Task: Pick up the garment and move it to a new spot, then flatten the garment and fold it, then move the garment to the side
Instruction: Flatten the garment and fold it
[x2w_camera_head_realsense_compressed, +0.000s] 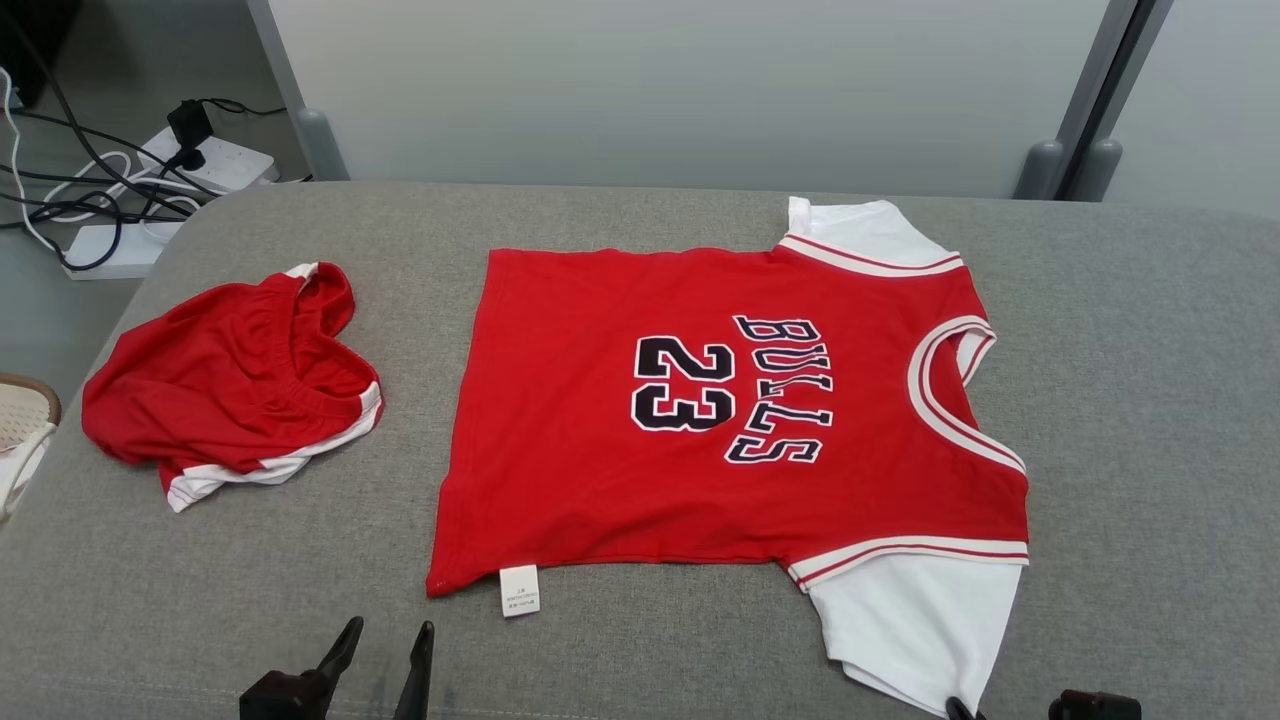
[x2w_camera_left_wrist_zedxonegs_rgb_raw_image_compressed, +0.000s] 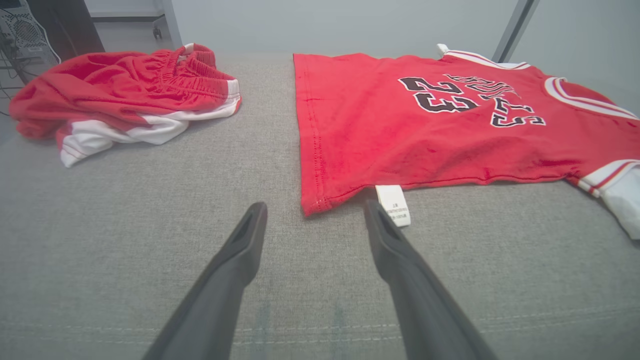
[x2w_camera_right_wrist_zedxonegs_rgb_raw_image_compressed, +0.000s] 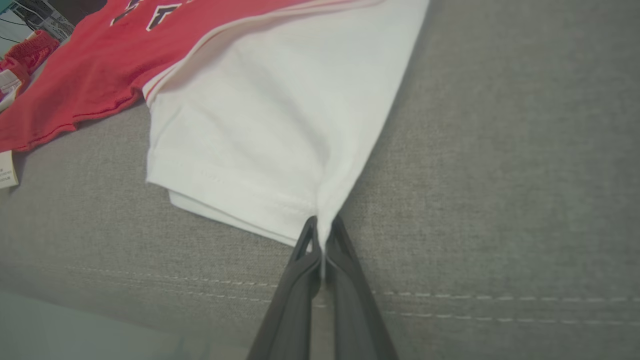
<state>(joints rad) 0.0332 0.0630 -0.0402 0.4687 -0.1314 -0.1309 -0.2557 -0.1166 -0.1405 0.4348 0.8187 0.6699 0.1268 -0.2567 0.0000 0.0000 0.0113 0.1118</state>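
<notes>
While the red Bulls jersey (x2w_camera_head_realsense_compressed: 720, 420) lies flat and face up across the middle of the grey padded surface (x2w_camera_head_realsense_compressed: 1150, 400), the right gripper (x2w_camera_right_wrist_zedxonegs_rgb_raw_image_compressed: 322, 235) is clamped on cloth. Its two dark fingers are pressed together, pinching the outer corner of the near white sleeve (x2w_camera_right_wrist_zedxonegs_rgb_raw_image_compressed: 260, 125) right at the cuff hem. The sleeve fans out from that pinch, with a second layer of cloth peeking out underneath.

On to the layout. The collar points to the robot's right and the bottom hem to its left, with the "23" and "BULLS" print reading sideways. The far white sleeve (x2w_camera_head_realsense_compressed: 865, 232) sits at the back edge of the jersey, partly tucked.

Over on the other side, the left gripper (x2w_camera_left_wrist_zedxonegs_rgb_raw_image_compressed: 315, 206) has its fingers spread wide and nothing between them. It is aimed at the near hem corner of the jersey, tips just short of the red cloth. The white care label (x2w_camera_left_wrist_zedxonegs_rgb_raw_image_compressed: 394, 205) sticks out from under the hem, just beside the right-hand fingertip (x2w_camera_left_wrist_zedxonegs_rgb_raw_image_compressed: 374, 212); whether they touch, I cannot tell.

Off to the robot's left, well apart from the jersey, the red shorts (x2w_camera_head_realsense_compressed: 230, 385) with white trim lie in a crumpled heap. Beyond the far left corner, a white power strip (x2w_camera_head_realsense_compressed: 215, 160) and cables (x2w_camera_head_realsense_compressed: 70, 190) lie on the floor.
</notes>
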